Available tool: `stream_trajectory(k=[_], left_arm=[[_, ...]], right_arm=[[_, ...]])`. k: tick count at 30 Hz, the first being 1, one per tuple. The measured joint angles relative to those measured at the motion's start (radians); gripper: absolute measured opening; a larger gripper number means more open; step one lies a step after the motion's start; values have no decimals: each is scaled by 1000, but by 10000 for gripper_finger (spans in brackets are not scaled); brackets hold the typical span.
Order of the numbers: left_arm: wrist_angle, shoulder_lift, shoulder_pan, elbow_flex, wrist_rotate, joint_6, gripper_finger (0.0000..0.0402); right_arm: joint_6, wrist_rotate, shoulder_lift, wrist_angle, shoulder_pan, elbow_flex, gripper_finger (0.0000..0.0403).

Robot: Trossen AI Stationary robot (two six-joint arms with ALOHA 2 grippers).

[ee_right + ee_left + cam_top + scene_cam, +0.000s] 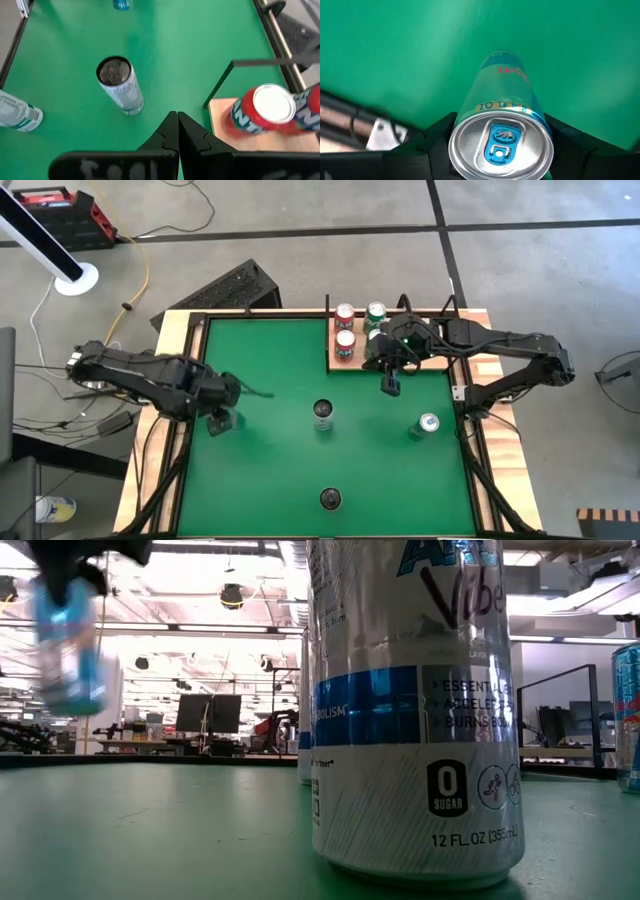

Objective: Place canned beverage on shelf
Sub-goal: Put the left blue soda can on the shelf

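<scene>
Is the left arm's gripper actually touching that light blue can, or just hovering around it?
Touching. In the left wrist view the fingers press against both sides of the light blue can, and the low view shows that can lifted off the green tabletop.

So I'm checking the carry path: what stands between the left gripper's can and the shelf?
In the high view, only bare green felt lies between the blue can in the left gripper and the shelf; the silver can stands just off that line.

My stock: green felt tabletop [270, 380], matt, slightly napped; slatted rim [175, 330], bare pale wood; shelf [235, 130], smooth pale wood, thin black edge; blue can [501, 120], glossy metal, brushed silver lid
</scene>
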Motion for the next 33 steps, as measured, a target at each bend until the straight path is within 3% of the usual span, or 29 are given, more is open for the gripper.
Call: stream_trajectory(k=[8,14,22,24,27,33], left_arm=[[-15,164,175,410,-105,197,226],[-26,428,270,797,-122,427,226],[-13,817,291,1219,-98,636,226],[27,889,291,1253,-94,665,226],[136,936,300,1210,-29,679,226],[147,1052,316,1207,-10,683,226]], right_arm=[[22,0,-15,-87,-30,-1,21],[56,0,-77,-191,-92,-1,21],[101,1,-220,-228,-169,-43,21],[110,1,-253,-215,-180,-76,21],[135,1,-294,-196,-184,-123,21],[176,0,-326,-167,-183,-181,21]])
